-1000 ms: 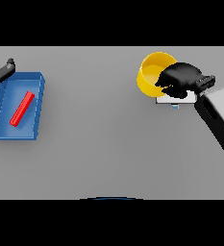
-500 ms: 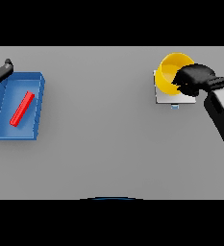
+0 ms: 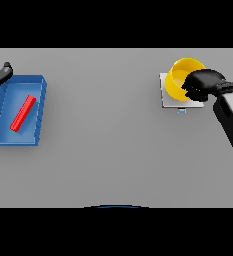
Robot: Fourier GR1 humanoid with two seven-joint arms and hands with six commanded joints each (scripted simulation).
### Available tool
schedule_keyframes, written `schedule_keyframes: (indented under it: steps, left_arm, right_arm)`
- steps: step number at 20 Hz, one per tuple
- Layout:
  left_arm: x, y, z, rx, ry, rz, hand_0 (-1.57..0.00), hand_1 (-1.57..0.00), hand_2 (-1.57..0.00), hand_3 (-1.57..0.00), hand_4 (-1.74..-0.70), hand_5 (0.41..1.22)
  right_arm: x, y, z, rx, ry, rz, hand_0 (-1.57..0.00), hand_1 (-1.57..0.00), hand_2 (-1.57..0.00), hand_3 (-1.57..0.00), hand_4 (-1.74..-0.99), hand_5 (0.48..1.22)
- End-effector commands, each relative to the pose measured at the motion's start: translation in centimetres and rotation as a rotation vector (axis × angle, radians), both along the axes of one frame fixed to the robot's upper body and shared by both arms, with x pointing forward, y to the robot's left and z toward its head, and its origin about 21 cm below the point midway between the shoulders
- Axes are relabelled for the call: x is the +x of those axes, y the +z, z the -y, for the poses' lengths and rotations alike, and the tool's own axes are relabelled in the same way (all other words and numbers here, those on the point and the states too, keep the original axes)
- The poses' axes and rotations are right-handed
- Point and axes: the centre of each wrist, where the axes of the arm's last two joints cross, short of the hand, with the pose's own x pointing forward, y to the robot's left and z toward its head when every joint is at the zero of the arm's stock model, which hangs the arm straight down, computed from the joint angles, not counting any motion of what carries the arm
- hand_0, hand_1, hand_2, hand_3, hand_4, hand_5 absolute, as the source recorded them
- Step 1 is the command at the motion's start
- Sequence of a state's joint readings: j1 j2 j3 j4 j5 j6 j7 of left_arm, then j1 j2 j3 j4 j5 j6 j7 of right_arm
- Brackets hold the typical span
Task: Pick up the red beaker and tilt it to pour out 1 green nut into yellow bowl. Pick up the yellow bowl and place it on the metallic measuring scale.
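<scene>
Our right hand (image 3: 204, 84) grips the yellow bowl's (image 3: 180, 80) rim, fingers curled — scale (image 3: 169, 100) sits just beneath them. We lower level, centre it, then let go; left hand (image 3: 0, 76) idles, fingers can't tell.

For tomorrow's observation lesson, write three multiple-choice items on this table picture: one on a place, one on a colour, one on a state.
1. Where does the red bar lie?
A in the blue tray
B in the bowl
C on the bare table

2. What colour is the bowl?
A green
B yellow
C white

3. What is the right hand doing?
A hanging open, away from everything
B pressing the tray
C gripping the bowl

Key: 1 A, the red bar lies inside the blue tray. 2 B, the bowl over the scale is yellow. 3 C, the right hand curls on its rim.
</scene>
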State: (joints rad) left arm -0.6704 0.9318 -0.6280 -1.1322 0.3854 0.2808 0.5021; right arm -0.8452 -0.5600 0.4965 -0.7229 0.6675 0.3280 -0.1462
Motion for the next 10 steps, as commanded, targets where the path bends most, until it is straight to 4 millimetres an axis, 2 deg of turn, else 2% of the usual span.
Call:
schedule_keyframes:
  steps: [1, 3, 5, 8, 10]
  left_arm:
    - [0.1, -0.06, -0.06, 0.003, 0.0, 0.001, 0.0, 0.0, 0.0, 0.0, -0.84, 0.775]
    - [0.11, -0.22, -0.05, -0.005, 0.0, 0.0, 0.0, 0.0, 0.0, 0.0, -0.85, 0.771]
    - [-0.12, -0.27, -0.13, -0.007, -0.008, 0.003, 0.0, 0.0, 0.0, 0.0, -0.85, 0.765]
    - [0.14, -0.23, 0.52, 0.007, -0.007, 0.008, 0.0, 0.0, 0.0, 0.0, -0.85, 0.766]
    - [0.38, 0.06, 0.34, 0.001, -0.003, 0.008, 0.0, 0.0, 0.0, 0.0, -0.85, 0.772]
  right_arm:
    - [0.02, -0.01, 0.07, 0.009, -0.005, -0.011, -1.32, -1.04, -1.04, -1.24, -1.621, 1.155]
    - [0.36, 0.47, -0.07, 0.017, -0.023, -0.028, -1.05, -0.78, -0.78, -0.98, -1.58, 1.037]
    - [0.3, 0.52, 0.2, 0.024, -0.029, -0.043, -0.83, -0.6, -0.59, -0.79, -1.55, 0.955]
    - [0.23, 0.68, 0.38, 0.019, -0.041, -0.059, -0.46, -0.35, -0.4, -0.61, -1.514, 0.881]
    - [0.38, 0.66, 0.4, 0.009, -0.044, -0.07, -0.3, -0.22, -0.3, -0.51, -1.487, 0.848]
